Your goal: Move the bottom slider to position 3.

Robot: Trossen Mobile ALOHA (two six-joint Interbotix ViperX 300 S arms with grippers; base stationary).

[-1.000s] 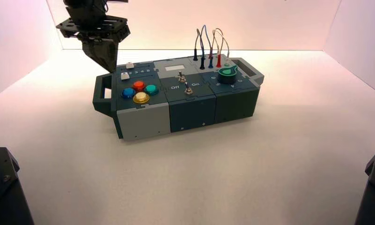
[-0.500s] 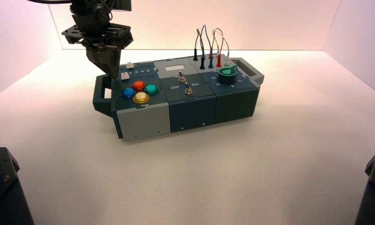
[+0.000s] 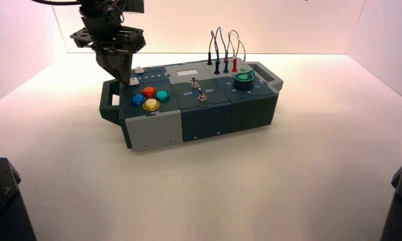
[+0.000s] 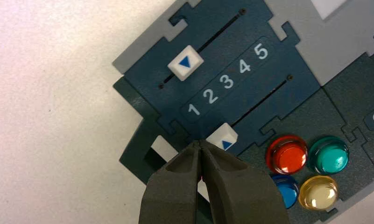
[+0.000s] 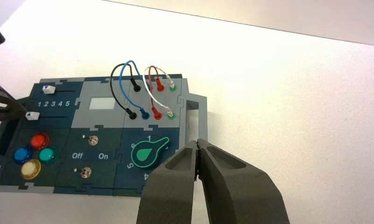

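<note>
Hovers with clenched jaws at the left gripper, just beside the bottom slider, itself at 1. Farther from those jaws, reads "1 2 3 4 5", position 3 mid-row; beyond, top slider. Well apart, waits at right gripper, jaws clenched.

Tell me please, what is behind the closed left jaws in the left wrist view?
Part of the box handle shows around them; whatever the jaws cover cannot be seen.
</note>
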